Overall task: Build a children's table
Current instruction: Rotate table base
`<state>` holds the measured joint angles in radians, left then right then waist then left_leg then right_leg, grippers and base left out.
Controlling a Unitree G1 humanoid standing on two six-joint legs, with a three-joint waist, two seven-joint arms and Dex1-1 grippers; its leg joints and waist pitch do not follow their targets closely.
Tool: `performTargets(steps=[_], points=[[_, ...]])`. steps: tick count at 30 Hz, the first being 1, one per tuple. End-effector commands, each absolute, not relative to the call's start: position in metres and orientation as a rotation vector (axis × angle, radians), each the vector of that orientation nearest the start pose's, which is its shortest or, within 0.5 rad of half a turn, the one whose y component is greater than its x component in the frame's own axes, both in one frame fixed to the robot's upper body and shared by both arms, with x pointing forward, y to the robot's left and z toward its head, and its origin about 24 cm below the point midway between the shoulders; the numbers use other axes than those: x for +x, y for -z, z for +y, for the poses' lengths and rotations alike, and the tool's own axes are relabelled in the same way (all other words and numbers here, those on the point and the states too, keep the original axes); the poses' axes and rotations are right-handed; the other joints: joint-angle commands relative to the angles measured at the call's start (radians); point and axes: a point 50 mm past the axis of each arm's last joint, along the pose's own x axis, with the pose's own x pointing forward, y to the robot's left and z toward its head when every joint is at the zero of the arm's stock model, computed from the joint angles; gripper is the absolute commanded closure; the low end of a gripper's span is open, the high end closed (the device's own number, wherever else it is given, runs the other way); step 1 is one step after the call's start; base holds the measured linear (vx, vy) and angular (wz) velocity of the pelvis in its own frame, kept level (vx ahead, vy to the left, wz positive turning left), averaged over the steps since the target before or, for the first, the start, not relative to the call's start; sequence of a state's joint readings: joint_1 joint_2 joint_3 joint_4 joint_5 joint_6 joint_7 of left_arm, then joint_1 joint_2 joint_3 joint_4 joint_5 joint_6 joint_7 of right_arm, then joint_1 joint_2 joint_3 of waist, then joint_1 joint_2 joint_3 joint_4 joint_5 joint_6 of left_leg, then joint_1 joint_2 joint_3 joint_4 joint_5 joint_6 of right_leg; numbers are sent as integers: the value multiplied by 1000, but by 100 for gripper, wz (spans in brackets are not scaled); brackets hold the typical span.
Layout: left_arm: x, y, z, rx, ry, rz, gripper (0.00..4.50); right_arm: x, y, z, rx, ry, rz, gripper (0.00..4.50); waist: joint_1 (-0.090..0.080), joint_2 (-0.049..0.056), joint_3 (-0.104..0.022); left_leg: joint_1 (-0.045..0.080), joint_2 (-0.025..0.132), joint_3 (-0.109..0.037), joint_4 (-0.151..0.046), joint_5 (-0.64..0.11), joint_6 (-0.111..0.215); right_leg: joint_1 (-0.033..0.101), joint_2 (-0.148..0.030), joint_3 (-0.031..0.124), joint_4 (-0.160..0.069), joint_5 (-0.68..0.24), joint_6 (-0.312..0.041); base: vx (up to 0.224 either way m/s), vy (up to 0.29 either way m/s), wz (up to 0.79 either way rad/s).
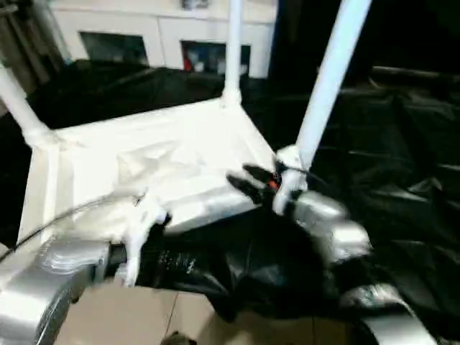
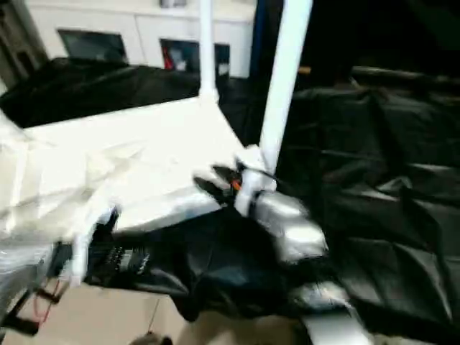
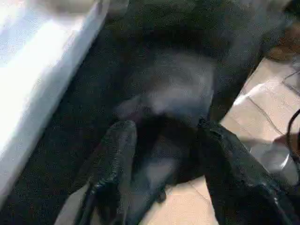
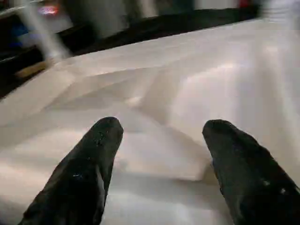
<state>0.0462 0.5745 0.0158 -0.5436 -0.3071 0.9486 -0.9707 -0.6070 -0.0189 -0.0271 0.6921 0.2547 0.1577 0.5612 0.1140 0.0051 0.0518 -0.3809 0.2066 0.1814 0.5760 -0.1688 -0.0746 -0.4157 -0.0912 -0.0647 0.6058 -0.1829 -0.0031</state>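
Note:
The children's table [image 1: 180, 154] lies upside down on the black-draped work table, its ribbed underside [image 4: 154, 89] facing up. Three white legs stand in its corner sockets: one at the far corner [image 1: 233, 43], one at the right corner [image 1: 330, 72] and one at the left [image 1: 14, 97]. My right gripper [image 1: 246, 183] hovers open over the underside beside the right corner socket [image 1: 287, 164], with nothing between its fingers [image 4: 101, 140]. My left gripper [image 3: 166, 126] is open over the black cloth just off the table top's near edge [image 3: 42, 93], holding nothing.
Black cloth [image 1: 388, 144] covers the work table and hangs over its front edge. Beige floor [image 1: 144, 316] shows below that edge. A white cabinet with glass doors [image 1: 165, 39] stands behind the work table.

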Motion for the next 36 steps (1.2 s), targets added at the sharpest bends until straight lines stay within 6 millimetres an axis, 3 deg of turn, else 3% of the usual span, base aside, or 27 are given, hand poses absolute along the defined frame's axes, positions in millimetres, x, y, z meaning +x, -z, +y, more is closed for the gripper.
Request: performTargets(steps=[1,3,4,5,8,10,14,18,24,32,36], points=[[197,-91,188,136,912,615,179,350,-49,-93,271,-572,218,131,-7,16,-55,28,22,-4,-81,-308,-36,34,-37,40,-70,-275,-171,0,0,0],[195,-86,195,181,839,636,160,354,-50,-94,295,-513,213,131,-7,12,-55,26,19,-5,-81,-316,-38,36,-35,40,-69,-259,-155,0,0,0],[195,-80,208,218,713,641,148,359,-50,-99,351,-411,214,131,-5,10,-56,26,18,-5,-80,-312,-37,37,-35,40,-68,-254,-152,0,0,0],[195,-79,211,226,686,642,140,360,-49,-100,364,-390,215,131,-9,9,-55,20,19,-7,-80,-300,-38,39,-36,41,-65,-234,-153,0,0,0],[193,-75,225,293,597,670,126,365,-46,-109,433,-269,230,131,-7,10,-59,23,15,-6,-77,-295,-36,38,-32,39,-62,-214,-143,0,0,0],[191,-71,232,327,548,684,94,368,-44,-119,458,-178,235,131,-5,14,-60,25,15,-7,-76,-302,-35,36,-31,38,-60,-205,-145,0,0,0],[188,-69,237,326,475,664,63,374,-45,-143,447,-45,218,131,-3,11,-60,27,15,-4,-72,-318,-38,34,-32,38,-60,-201,-158,0,0,0],[188,-69,238,335,457,643,19,377,-49,-158,436,9,200,131,8,11,-59,31,14,-3,-70,-347,-35,30,-29,38,-64,-242,-142,0,0,0],[201,-77,244,362,388,570,4,382,-59,-187,394,99,162,131,13,12,-62,21,12,-9,-66,-337,-39,36,-30,34,-57,-222,-147,0,0,0],[205,-79,252,329,341,514,4,377,-64,-232,369,227,137,131,21,14,-67,20,10,-7,-56,-303,-29,39,-28,32,-50,-155,-167,0,0,0],[207,-83,251,280,327,460,4,375,-64,-241,351,222,138,131,21,11,-66,12,9,-8,-55,-300,-22,45,-29,29,-48,-153,-171,0,0,0]])
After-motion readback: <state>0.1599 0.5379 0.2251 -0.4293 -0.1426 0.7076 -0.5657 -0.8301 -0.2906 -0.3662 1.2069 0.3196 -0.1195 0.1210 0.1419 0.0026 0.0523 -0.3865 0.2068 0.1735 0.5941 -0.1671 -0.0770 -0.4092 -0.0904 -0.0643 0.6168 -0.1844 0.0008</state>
